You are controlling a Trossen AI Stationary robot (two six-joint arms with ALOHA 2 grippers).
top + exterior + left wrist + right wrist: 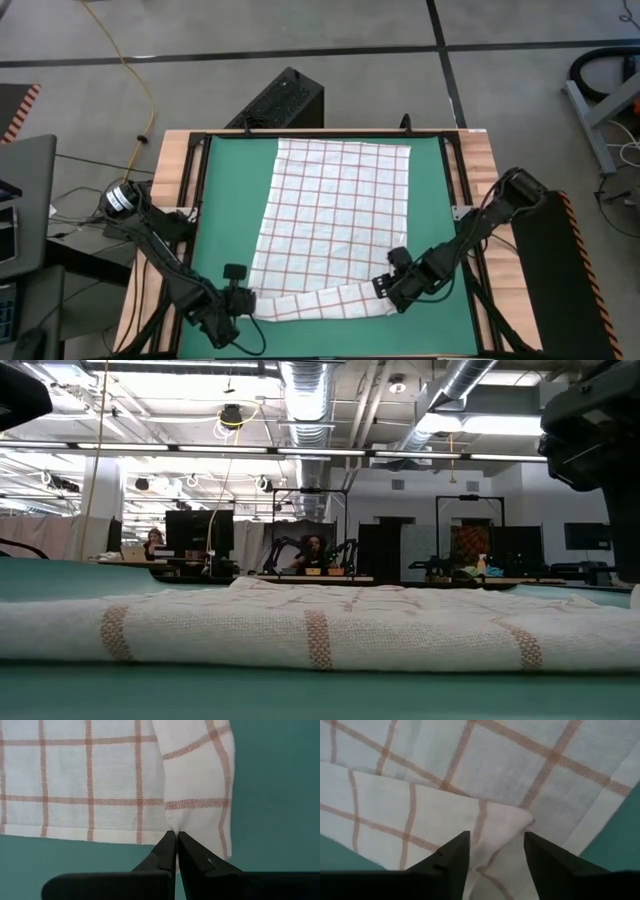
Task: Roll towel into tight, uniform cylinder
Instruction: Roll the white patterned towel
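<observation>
While left fingers [176, 840] pinch towel [335, 215] fold corner, right fingers [495, 847] straddle opposite corner, apart.

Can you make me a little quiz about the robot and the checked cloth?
1. True or false: the thin white towel with red-brown grid lines lies on a green mat.
2. Which gripper is pinched shut on the towel's folded near edge?
3. Are the right gripper's jaws apart or together?

Key
1. True.
2. The left gripper.
3. Apart, with a bump of towel between them.
</observation>
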